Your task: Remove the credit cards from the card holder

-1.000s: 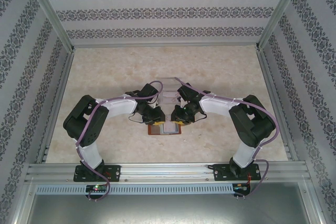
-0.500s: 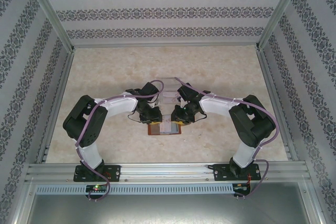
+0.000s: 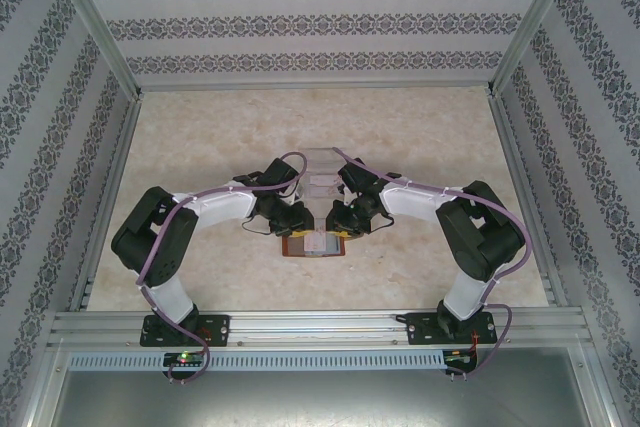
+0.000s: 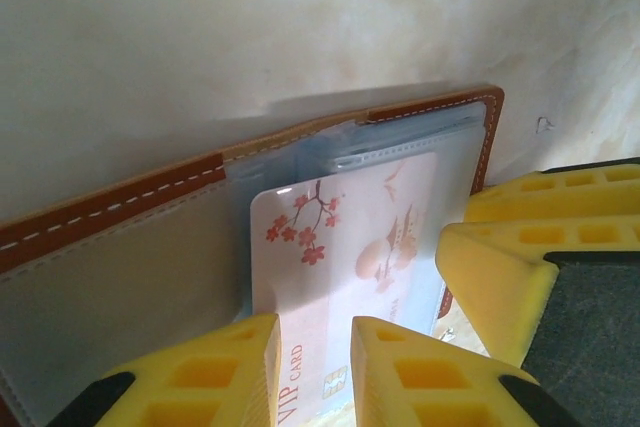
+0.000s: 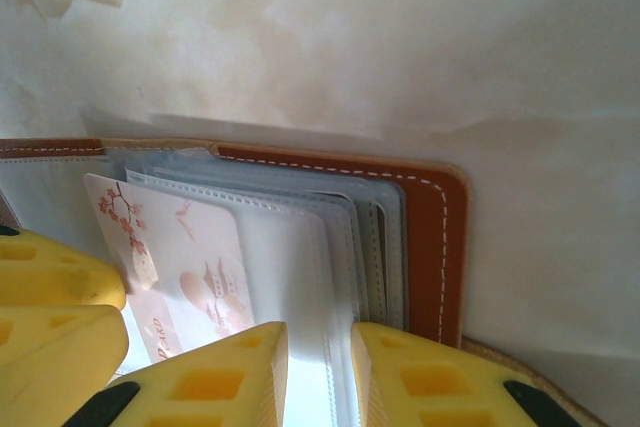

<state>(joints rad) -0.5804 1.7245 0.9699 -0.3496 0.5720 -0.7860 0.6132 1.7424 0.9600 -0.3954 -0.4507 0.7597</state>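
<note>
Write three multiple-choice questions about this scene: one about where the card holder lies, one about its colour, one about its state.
1. Where does the card holder lie?
A. On the near side of the clear box
B. Inside the clear box
C. Against the far wall

2. What colour is its leather edge?
A. Black
B. Brown
C. Green

3. In what state is it?
A. Strapped shut
B. Standing on edge
C. Lying open

Answers: 1 A, the top view shows it nearer than the box. 2 B, both wrist views show brown leather with pale stitching. 3 C, its pockets and a blossom-printed card are exposed.
</note>
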